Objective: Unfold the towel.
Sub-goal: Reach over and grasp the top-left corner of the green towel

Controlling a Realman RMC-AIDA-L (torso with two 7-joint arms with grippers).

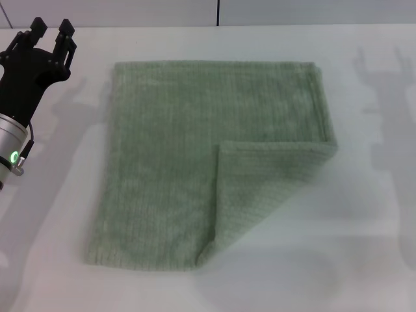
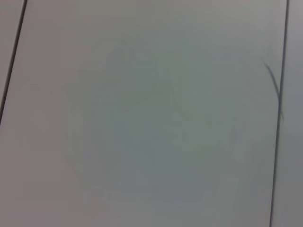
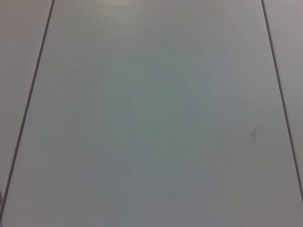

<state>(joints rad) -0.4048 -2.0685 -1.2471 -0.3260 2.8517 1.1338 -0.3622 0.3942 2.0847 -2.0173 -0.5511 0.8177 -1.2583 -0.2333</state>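
1. The towel (image 1: 195,162) lies flat on the white bench (image 1: 364,260), roughly at the middle of the head view, with its far edge running straight across and its left edge slanting down toward the near left corner.

2. It is not fully spread. The near right corner is turned over onto the cloth, forming a triangular flap (image 1: 260,188) whose crease runs from the right edge down to the near edge. The rest of the cloth looks smooth and in a single layer, though whether another fold hides underneath cannot be told.

3. The left gripper (image 1: 49,29) hangs above the bench at the far left, apart from the towel and touching nothing. Its jaws stand apart, with a clear gap between the two black tips, and hold nothing.

4. The right gripper does not show in the head view; only shadows fall on the bench at the right. Both wrist views show nothing but pale panels with dark seams, but going by the shadows the right jaws are open.

5. As a judgement, most of the unfolding appears done. What remains is to take the tip of the flap and draw it outward toward the near right until that corner lies flat.
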